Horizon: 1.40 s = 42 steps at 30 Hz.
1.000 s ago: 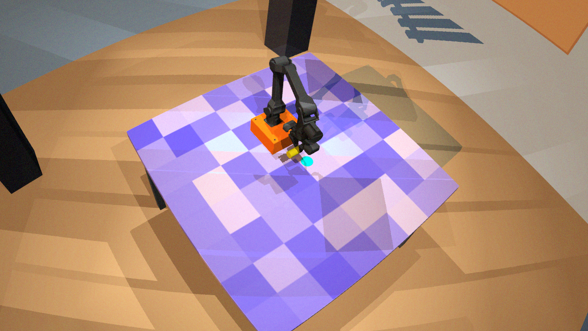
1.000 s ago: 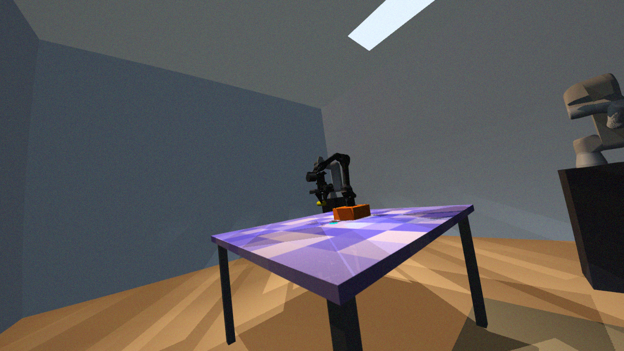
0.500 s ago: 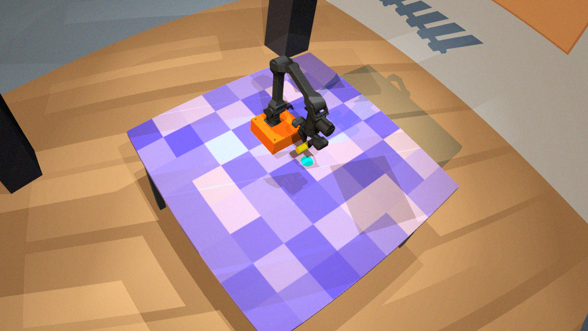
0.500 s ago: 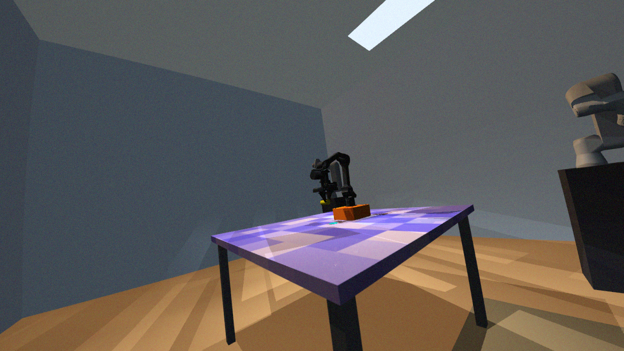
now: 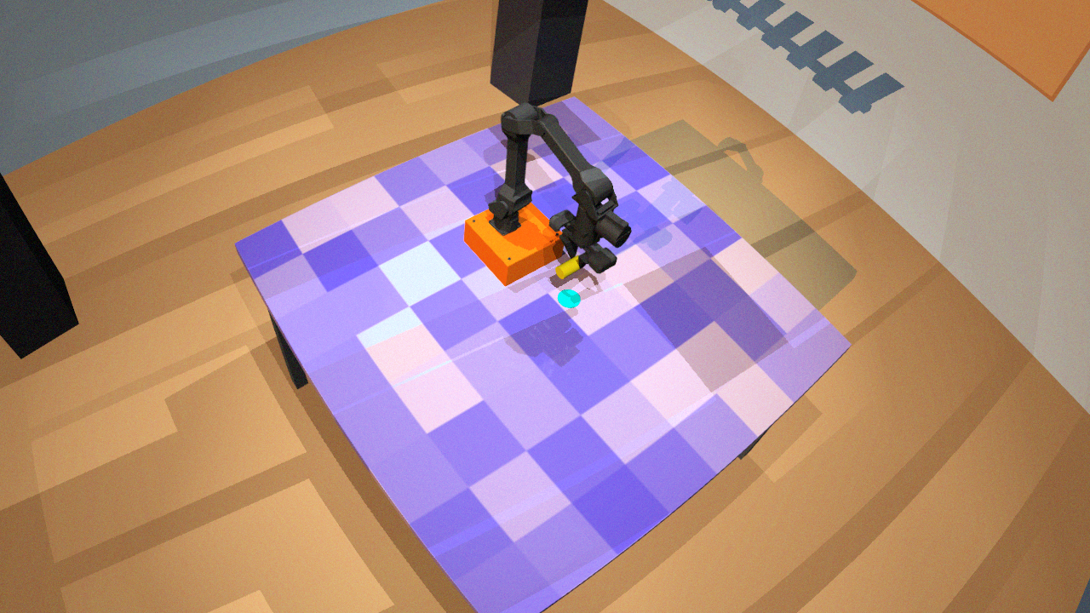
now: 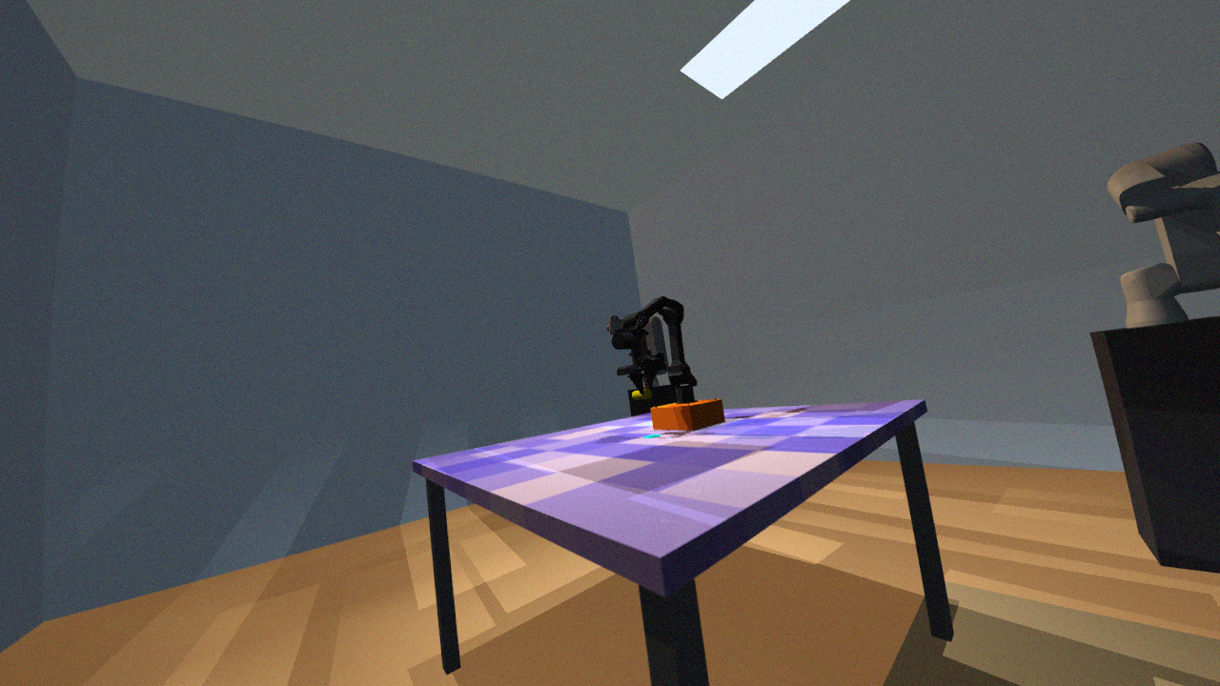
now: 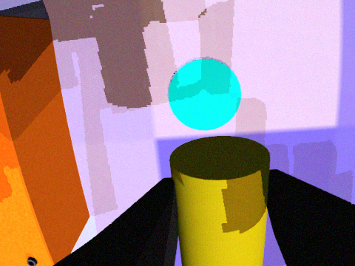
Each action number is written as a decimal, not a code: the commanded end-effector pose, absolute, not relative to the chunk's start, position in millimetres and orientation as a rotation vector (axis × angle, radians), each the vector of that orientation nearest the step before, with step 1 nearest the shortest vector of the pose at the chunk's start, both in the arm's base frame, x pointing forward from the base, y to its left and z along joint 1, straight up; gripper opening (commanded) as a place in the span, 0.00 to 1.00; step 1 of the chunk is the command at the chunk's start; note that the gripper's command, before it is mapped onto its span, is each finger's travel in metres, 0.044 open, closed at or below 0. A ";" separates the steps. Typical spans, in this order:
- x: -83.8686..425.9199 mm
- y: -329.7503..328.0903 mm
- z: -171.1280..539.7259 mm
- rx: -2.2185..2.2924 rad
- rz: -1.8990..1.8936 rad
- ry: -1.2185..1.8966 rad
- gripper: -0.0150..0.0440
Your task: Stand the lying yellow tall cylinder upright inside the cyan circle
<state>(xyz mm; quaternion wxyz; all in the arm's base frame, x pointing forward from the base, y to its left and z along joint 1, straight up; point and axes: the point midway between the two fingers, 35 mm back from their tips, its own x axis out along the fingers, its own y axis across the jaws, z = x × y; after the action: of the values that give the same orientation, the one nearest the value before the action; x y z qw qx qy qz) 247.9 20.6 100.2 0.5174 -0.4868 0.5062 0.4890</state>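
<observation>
The yellow cylinder is held above the table, lying over on its side in the top and exterior views. My gripper is shut on it, one black finger on each side in the wrist view. The cylinder's dark end face is turned partly toward the wrist camera. The flat cyan circle lies on the table. In the wrist view it shows just beyond the cylinder's end face, and nothing stands on it.
The orange base block of the arm is close beside the gripper and shows at the left in the wrist view. The table has a purple and pink checkered top. Arm shadows cross it near the circle.
</observation>
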 end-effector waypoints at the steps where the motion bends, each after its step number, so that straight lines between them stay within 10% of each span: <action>1: 246.2 21.5 98.7 -1.151 1.208 1.209 0.43; 42: 229.9 18.5 83.8 -0.934 1.486 1.106 0.43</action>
<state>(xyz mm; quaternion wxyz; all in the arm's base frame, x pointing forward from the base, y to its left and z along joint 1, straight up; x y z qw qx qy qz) 231.2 18.2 84.2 0.5075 -0.3967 0.4667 0.6061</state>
